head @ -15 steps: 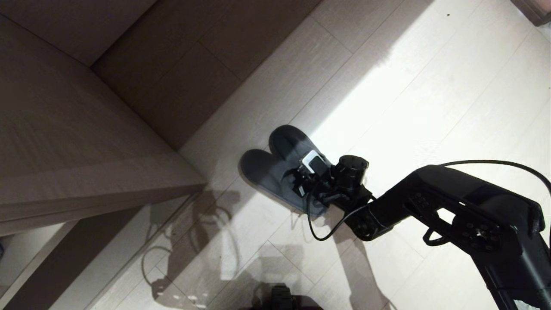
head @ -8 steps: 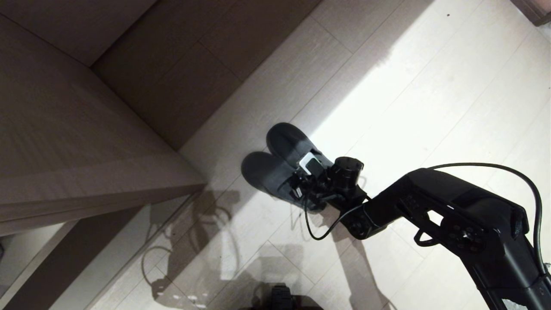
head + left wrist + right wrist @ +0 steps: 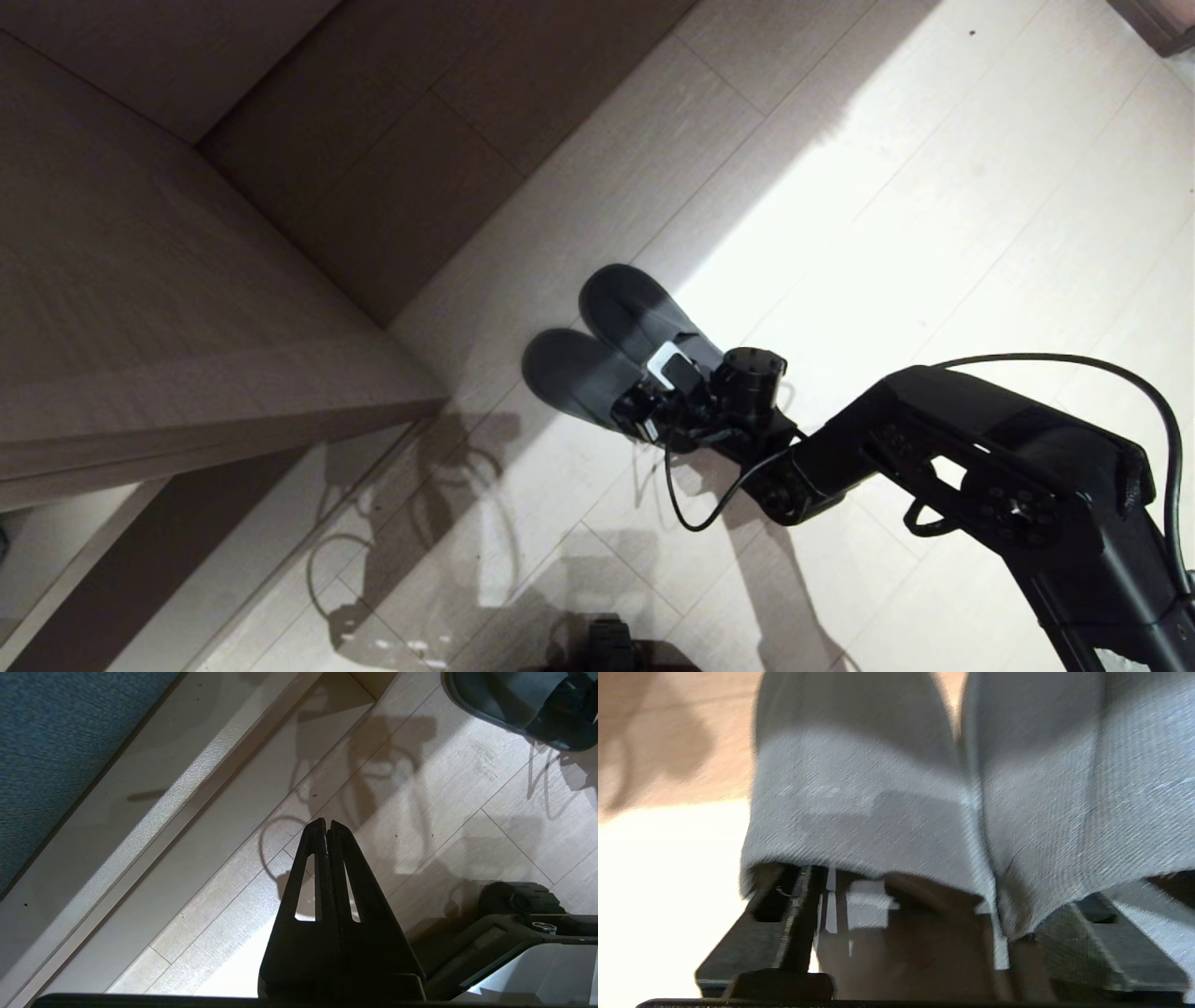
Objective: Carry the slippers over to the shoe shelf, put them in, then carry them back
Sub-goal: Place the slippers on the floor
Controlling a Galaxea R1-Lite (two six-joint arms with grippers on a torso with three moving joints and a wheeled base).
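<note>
Slippers [image 3: 616, 350], a pair of flat, backless, dark slate-grey cloth slip-ons, lie side by side on the pale wood-plank floor [image 3: 887, 187], and our right gripper [image 3: 653, 397] sits at their open heel ends with its fingers [image 3: 756, 933] spread, one tucked under each cloth upper, gripping nothing. We judge that pulling back carelessly could snag an upper and drag the pair askew. Nearby stands the grey-beige laminate cabinet [image 3: 187, 308], a black cable [image 3: 691, 504] dangles from the wrist, and our left gripper [image 3: 327, 828] hangs parked, pressed together.

pale plank floor [image 3: 934, 187], blue carpet [image 3: 51, 742]
</note>
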